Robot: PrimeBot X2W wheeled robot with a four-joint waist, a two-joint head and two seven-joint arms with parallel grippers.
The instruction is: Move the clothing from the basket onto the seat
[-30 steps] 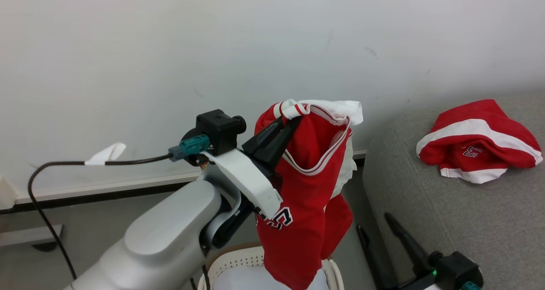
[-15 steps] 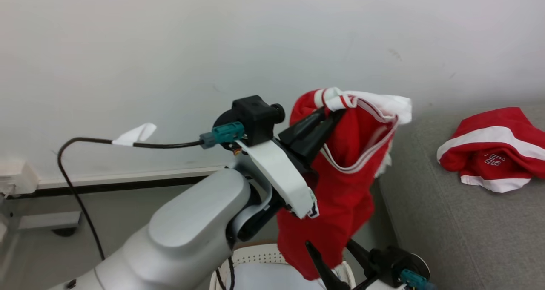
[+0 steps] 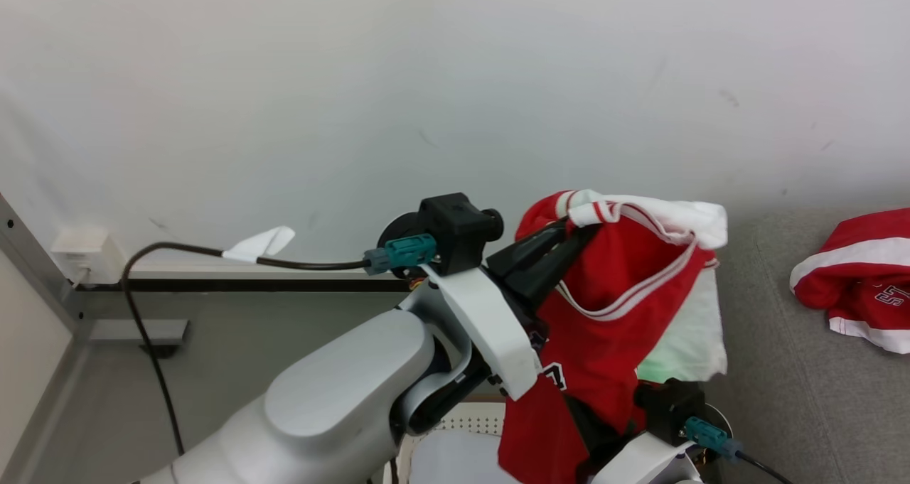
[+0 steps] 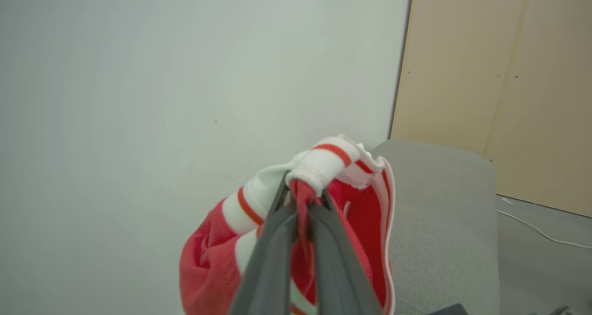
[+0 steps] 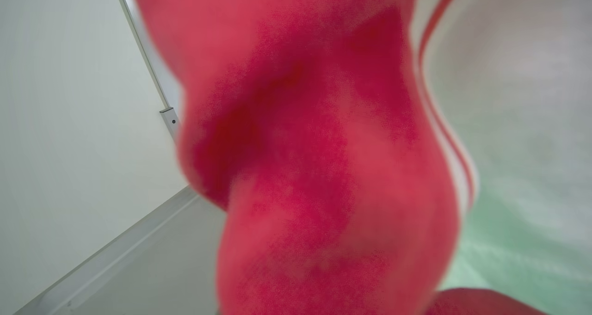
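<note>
A red garment (image 3: 604, 320) with white trim hangs above the basket (image 3: 466, 421), beside the grey seat (image 3: 782, 399). My left gripper (image 3: 572, 229) is shut on its ribbed white-and-red edge. In the left wrist view the gripper (image 4: 303, 199) pinches that edge, with the seat (image 4: 439, 222) behind. My right arm's wrist (image 3: 672, 409) sits under the hanging cloth, and one of its fingers shows in front of it. The blurred red garment (image 5: 323, 167) lies close against the right wrist camera. A second red garment (image 3: 864, 285) with a white stripe lies on the seat.
A plain white pad (image 3: 455, 463) lies in the basket. A black cable (image 3: 213, 253) with a white tag runs from my left arm's wrist. A metal frame post (image 3: 35, 271) stands at the left, and beige panels (image 4: 508, 74) rise behind the seat.
The head camera has shifted, so everything sits further right. My right gripper has moved left from beside the seat to under the hanging garment. The left gripper still holds the garment.
</note>
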